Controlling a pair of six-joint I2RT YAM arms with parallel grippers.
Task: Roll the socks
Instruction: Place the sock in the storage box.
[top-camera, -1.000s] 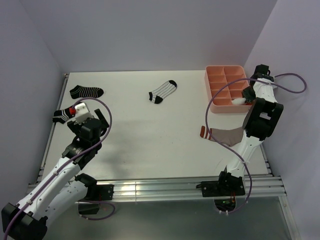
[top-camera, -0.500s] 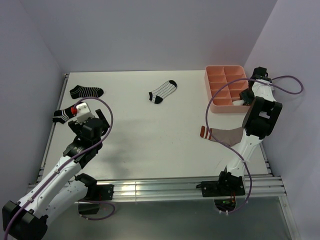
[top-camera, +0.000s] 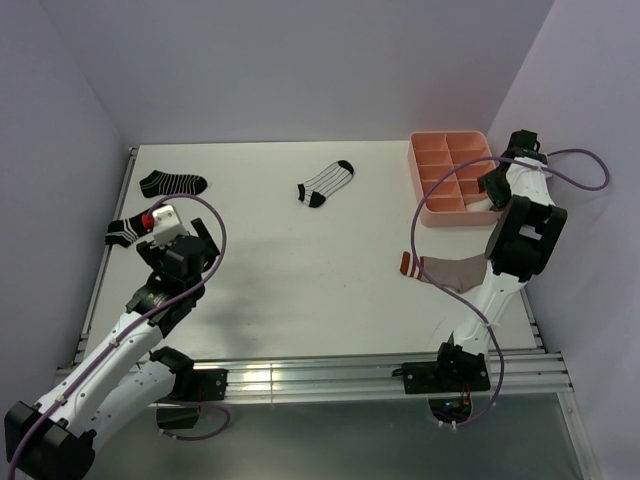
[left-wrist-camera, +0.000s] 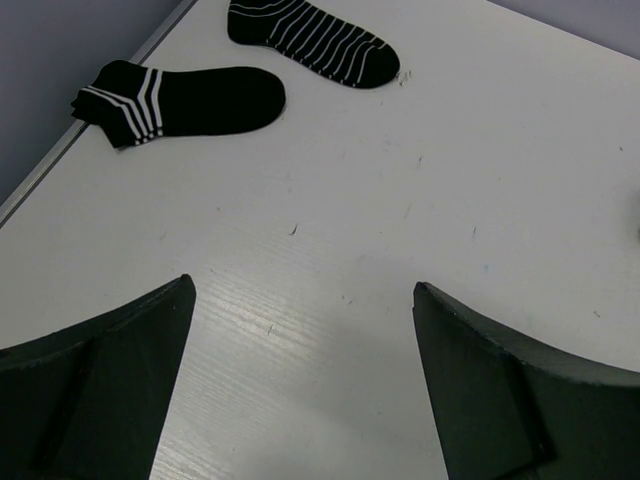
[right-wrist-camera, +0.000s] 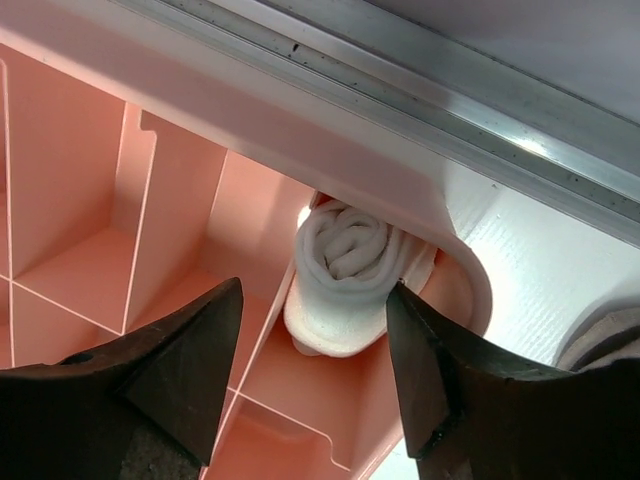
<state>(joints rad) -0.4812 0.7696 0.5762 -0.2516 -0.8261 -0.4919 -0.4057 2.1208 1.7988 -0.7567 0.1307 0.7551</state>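
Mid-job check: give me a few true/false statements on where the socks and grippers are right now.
A rolled white sock lies in a compartment of the pink tray. True.
The right gripper is clamped on it. False: its jaws stand open above it.
The left gripper holds a black sock. False: it is open and empty; both black socks lie flat on the table.
The white striped sock lies unrolled on the table. True.
The taupe sock is in the tray. False: it lies on the table by the right arm.

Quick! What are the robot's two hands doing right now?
Left hand: open, holding nothing.
Right hand: open, over the rolled white sock in the pink tray, not gripping it.
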